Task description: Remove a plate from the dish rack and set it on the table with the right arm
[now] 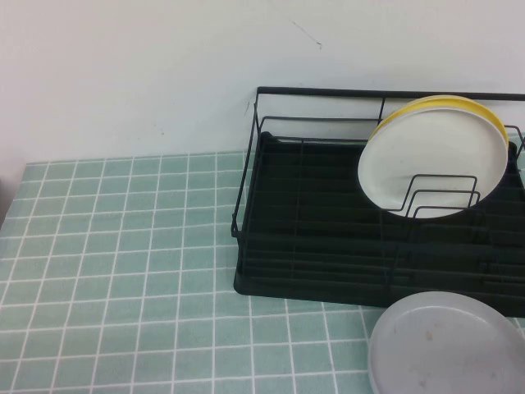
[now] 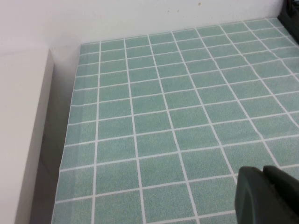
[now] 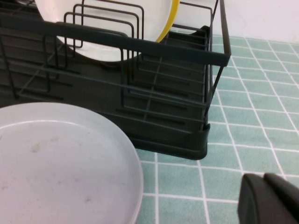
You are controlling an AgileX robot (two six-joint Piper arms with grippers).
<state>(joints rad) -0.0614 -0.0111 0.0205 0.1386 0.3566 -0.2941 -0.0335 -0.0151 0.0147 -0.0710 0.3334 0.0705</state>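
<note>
The white plate (image 1: 431, 160) stands on edge in the black wire dish rack (image 1: 328, 238), held by the upright dividers, with a yellow plate (image 1: 459, 103) right behind it. Both plates also show in the right wrist view: the white plate (image 3: 103, 32) and the yellow plate's rim (image 3: 170, 21), in the rack (image 3: 154, 116). The green tiled table (image 1: 123, 271) lies around the rack. My right gripper (image 3: 264, 179) is shut and empty, low over the tiles beside the rack's near corner. My left gripper (image 2: 262, 170) is shut and empty over bare tiles. Neither arm shows in the high view.
A grey plate (image 1: 447, 345) lies flat on the table in front of the rack, also in the right wrist view (image 3: 60, 163). A white wall runs behind the table. A pale cabinet edge (image 2: 23, 130) borders the table's left end.
</note>
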